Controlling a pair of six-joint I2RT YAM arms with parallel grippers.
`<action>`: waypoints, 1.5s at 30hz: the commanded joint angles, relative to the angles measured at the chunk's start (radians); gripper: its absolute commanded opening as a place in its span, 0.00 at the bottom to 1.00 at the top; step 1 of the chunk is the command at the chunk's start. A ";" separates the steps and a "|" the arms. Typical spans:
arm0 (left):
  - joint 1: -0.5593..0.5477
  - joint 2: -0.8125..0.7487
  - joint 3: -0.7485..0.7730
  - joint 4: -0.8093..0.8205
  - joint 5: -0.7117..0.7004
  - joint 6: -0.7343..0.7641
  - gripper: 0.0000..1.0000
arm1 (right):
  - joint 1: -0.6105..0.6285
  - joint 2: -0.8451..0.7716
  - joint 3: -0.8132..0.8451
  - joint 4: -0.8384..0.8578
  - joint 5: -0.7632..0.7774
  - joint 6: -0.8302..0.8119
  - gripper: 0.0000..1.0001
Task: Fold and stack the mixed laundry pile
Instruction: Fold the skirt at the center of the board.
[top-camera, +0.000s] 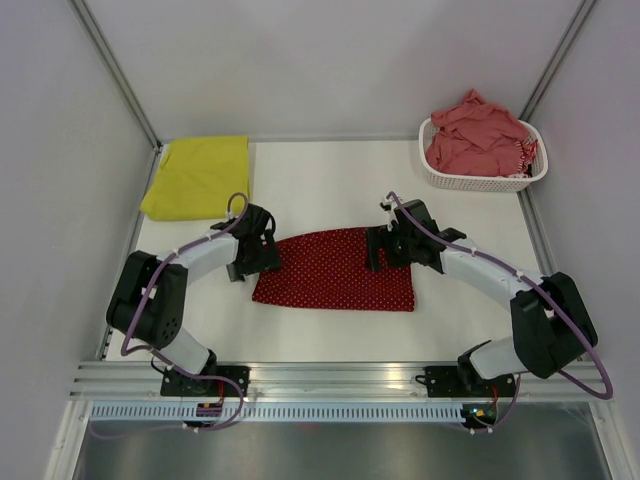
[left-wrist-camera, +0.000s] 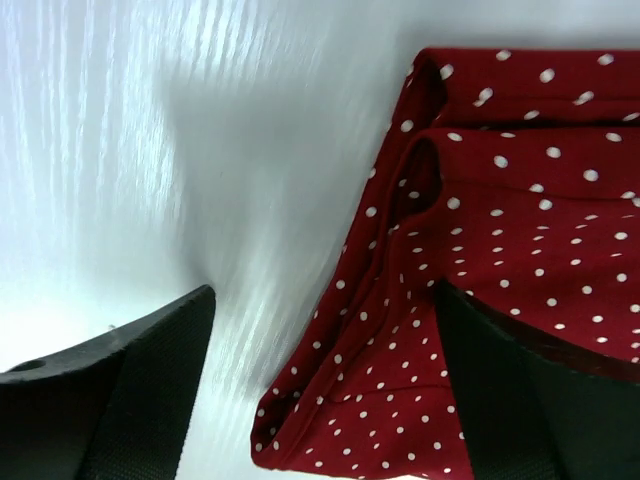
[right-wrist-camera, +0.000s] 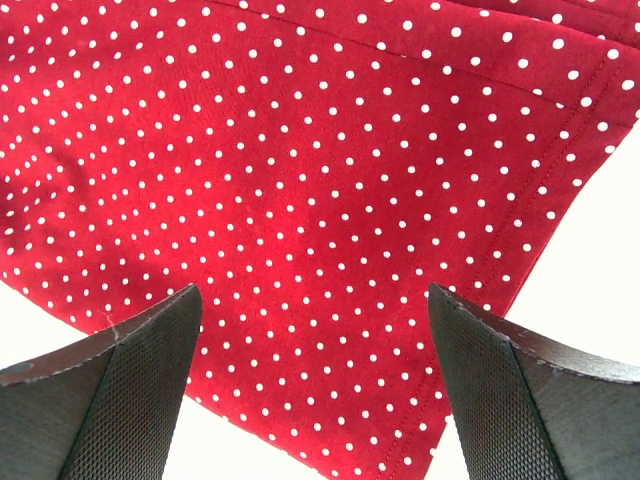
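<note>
A dark red white-dotted cloth (top-camera: 335, 272) lies flat at the table's middle, folded into a rough rectangle. My left gripper (top-camera: 262, 250) stands open at its left end. In the left wrist view the cloth's layered corner (left-wrist-camera: 480, 230) lies between the jaws of that gripper (left-wrist-camera: 322, 320), one finger (left-wrist-camera: 150, 380) over bare table. My right gripper (top-camera: 385, 245) stands open over the cloth's far right part. In the right wrist view it (right-wrist-camera: 312, 320) frames the dotted fabric (right-wrist-camera: 300, 150) near a hemmed corner and holds nothing. A yellow-green garment (top-camera: 198, 175) lies folded at the back left.
A white perforated basket (top-camera: 480, 181) stands at the back right with salmon-pink and red-striped garments (top-camera: 480, 135) heaped in it. Grey walls close in the table on three sides. A metal rail runs along the near edge.
</note>
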 joint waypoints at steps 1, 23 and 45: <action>0.018 0.032 0.001 0.091 0.104 0.091 0.90 | 0.001 -0.028 0.015 0.025 -0.019 -0.025 0.98; -0.084 0.005 -0.006 0.091 0.052 0.033 0.02 | 0.027 -0.166 -0.036 0.057 -0.022 -0.001 0.98; -0.166 -0.284 0.157 -0.078 0.033 0.023 0.02 | 0.359 0.304 0.193 0.281 0.140 0.193 0.30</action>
